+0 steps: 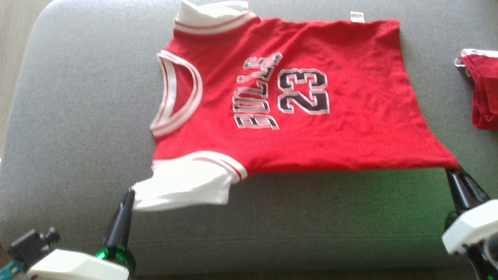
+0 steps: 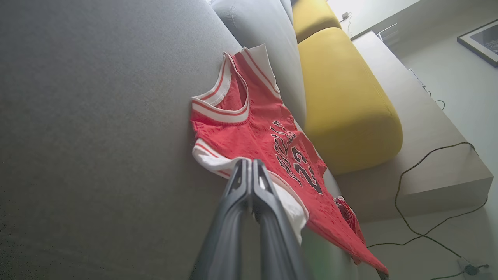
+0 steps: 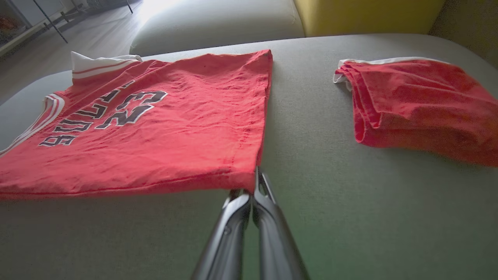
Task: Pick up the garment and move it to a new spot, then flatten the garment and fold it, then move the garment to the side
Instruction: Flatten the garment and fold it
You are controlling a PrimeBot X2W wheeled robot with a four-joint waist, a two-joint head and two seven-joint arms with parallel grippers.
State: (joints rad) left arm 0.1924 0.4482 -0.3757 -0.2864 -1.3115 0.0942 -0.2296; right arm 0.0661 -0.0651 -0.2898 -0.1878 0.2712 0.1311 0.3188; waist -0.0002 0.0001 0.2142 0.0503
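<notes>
Daylight glares far beyond the right end effector (image 3: 256,175); a green cast lies just beneath it; head view slightly blurred.

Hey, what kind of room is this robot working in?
Most likely a home living room. The red jersey lies on a grey sofa with yellow cushions at its back, and a framed picture hangs on the wall near a low wooden unit.

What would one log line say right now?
left hand: shut on sleeve | right hand: shut on hem corner | jersey: spread on sofa
</notes>
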